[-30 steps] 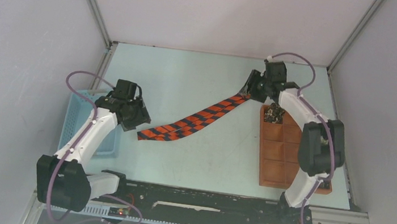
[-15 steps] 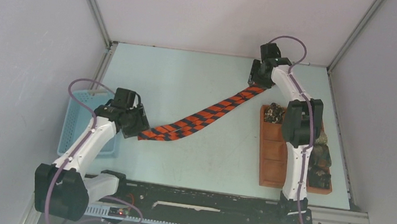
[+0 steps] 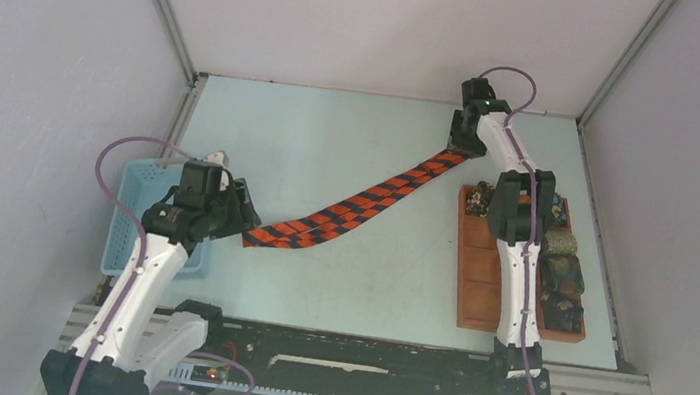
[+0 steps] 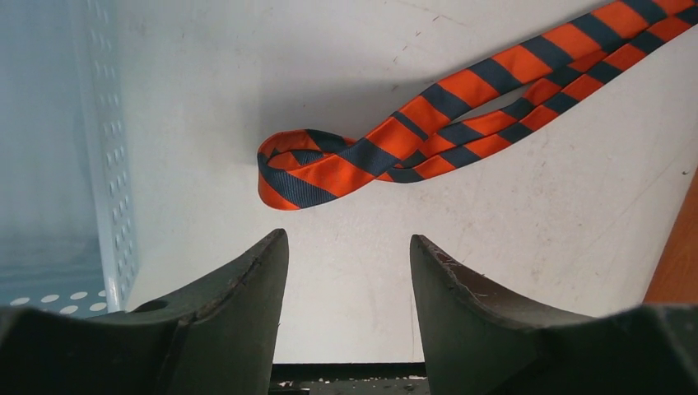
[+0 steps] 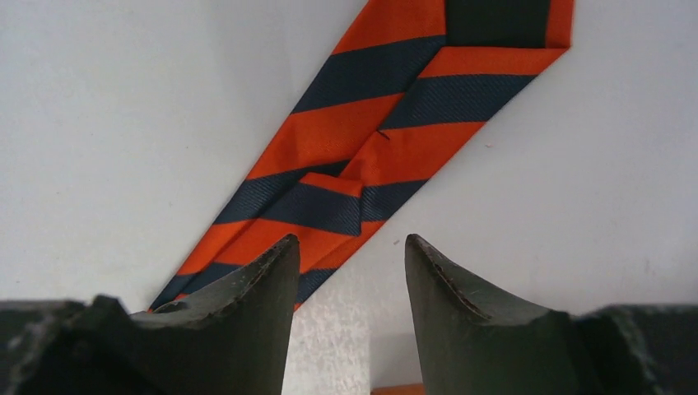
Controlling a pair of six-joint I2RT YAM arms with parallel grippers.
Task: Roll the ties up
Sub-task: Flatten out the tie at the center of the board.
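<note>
An orange-and-dark striped tie (image 3: 355,205) lies doubled on the table, running diagonally from near left to far right. Its folded loop end (image 4: 300,169) rests just ahead of my left gripper (image 4: 346,247), which is open and empty, apart from the fabric. The tie's two pointed ends (image 5: 387,148) lie flat under my right gripper (image 5: 350,247), also open with nothing between its fingers. From above, the left gripper (image 3: 236,210) sits beside the loop and the right gripper (image 3: 463,143) hovers over the far end. Small rolled ties (image 3: 563,274) fill tray compartments.
A light blue basket (image 3: 131,221) stands left of the left arm, its wall (image 4: 107,164) close to the fingers. The brown compartmented tray (image 3: 481,289) lies along the right side, partly under the right arm. Enclosure walls ring the table.
The right arm stretched toward the back, its gripper now over the tie's far end, uncovering rolls in the tray. The left arm drew back slightly off the loop end. The tie stayed put.
</note>
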